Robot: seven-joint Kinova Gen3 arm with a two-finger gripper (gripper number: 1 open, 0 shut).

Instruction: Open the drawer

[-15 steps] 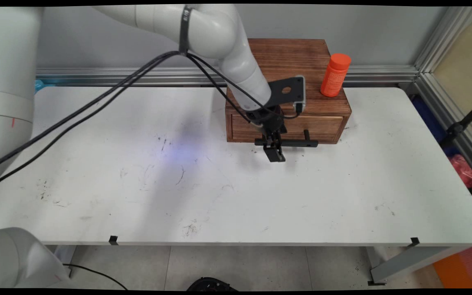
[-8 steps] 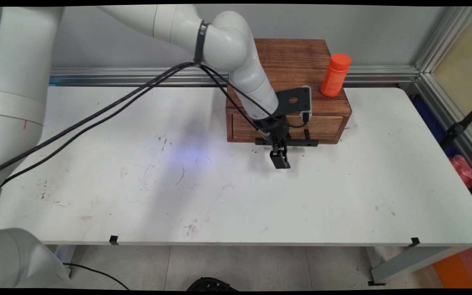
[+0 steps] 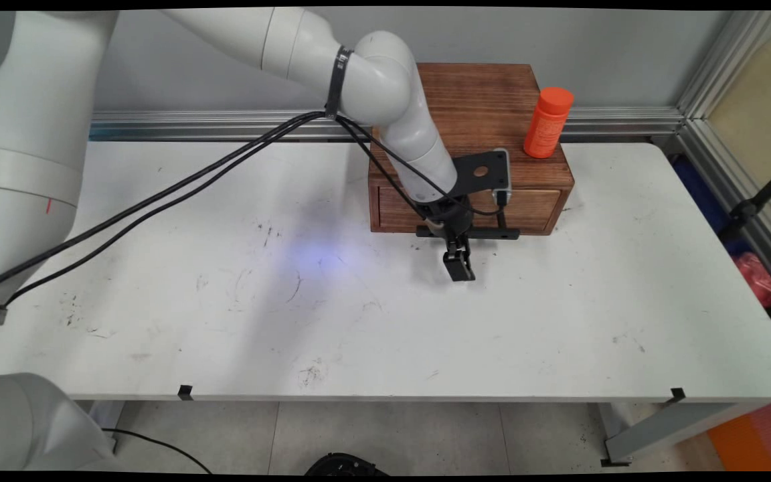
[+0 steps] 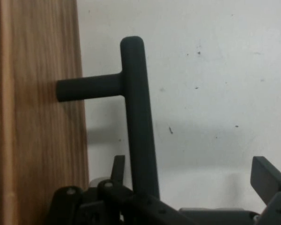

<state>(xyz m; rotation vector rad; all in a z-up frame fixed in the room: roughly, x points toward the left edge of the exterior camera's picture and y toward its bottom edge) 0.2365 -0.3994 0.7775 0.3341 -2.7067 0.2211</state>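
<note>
Moved: gripper (image 3: 458, 266) has shifted slightly nearer and right
Gripper: fingers spread, nothing held
Handle (image 4: 136, 117): black bar just behind
Drawer front (image 3: 526, 207): shut
Table (image 3: 359, 321): bare white surface ahead

drawer box (image 3: 486, 100): grained wood | handle (image 4: 138, 122): matt black | table (image 3: 359, 321): scuffed white

A wooden drawer box (image 3: 472, 134) with a black bar handle (image 3: 486, 233) stands on the white worktop (image 3: 359, 321), an orange bottle (image 3: 548, 122) upright on top.
</note>
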